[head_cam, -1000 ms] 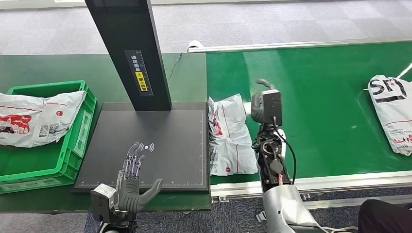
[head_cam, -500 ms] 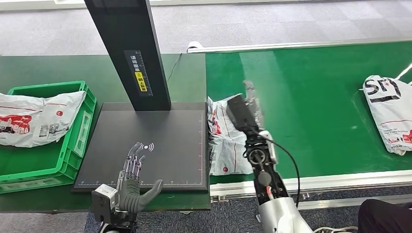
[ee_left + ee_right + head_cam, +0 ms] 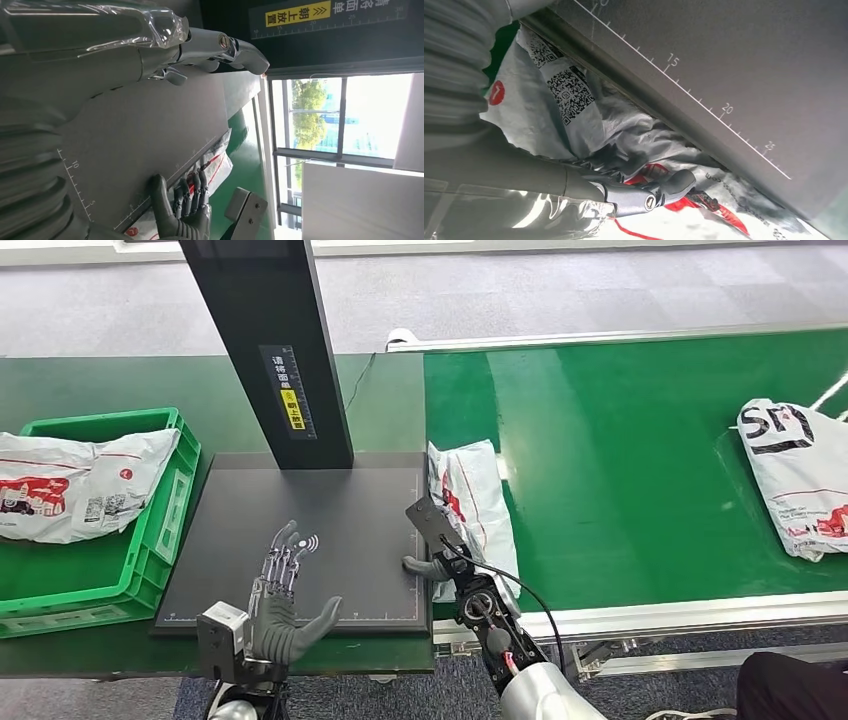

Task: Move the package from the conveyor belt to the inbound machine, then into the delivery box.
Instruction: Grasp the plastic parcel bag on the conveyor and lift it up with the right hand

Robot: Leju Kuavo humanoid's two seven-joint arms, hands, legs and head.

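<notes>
- Green conveyor belt [image 3: 640, 460] carries a soft, crinkly poly mailer package [image 3: 472, 502], probably light and slippery.
- Right robot hand [image 3: 432, 565] touches its edge; grip unclear.
- Left robot hand [image 3: 285, 595] hovers, fingers spread, empty.

We see even, bright indoor light, soft shadows, blown-out window [image 3: 345, 120] glare, and blur close to the wrist cameras.

My grey hand [image 3: 432, 562] lay against a white package [image 3: 470, 502] printed with red graphics and black codes. The belt [image 3: 640, 470] was green, the scanner plate [image 3: 310, 530] matte black with white ruler marks.
</notes>
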